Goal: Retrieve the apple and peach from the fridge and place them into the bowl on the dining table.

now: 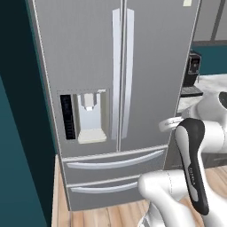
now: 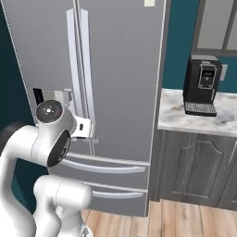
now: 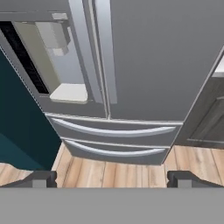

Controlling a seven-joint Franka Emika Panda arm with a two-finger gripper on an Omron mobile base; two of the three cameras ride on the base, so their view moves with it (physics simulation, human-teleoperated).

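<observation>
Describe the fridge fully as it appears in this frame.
The fridge is tall, grey and metallic-looking, with French doors, both shut. Two long pale vertical handles meet at the centre seam. The left door carries a recessed water dispenser. Below sit two closed drawers with curved handles. It stands on wood flooring beside a dark cabinet.

The arm (image 1: 195,177) has glossy white rounded shells, dark grey joint bands, a grey round joint cap and small dark fingertips (image 3: 41,178).

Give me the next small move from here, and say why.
Probably back the base away from the fridge a little, keeping the arm still. Both doors are shut, so no fruit is reachable yet, and the fingers hang apart, empty, short of the fridge front.
</observation>
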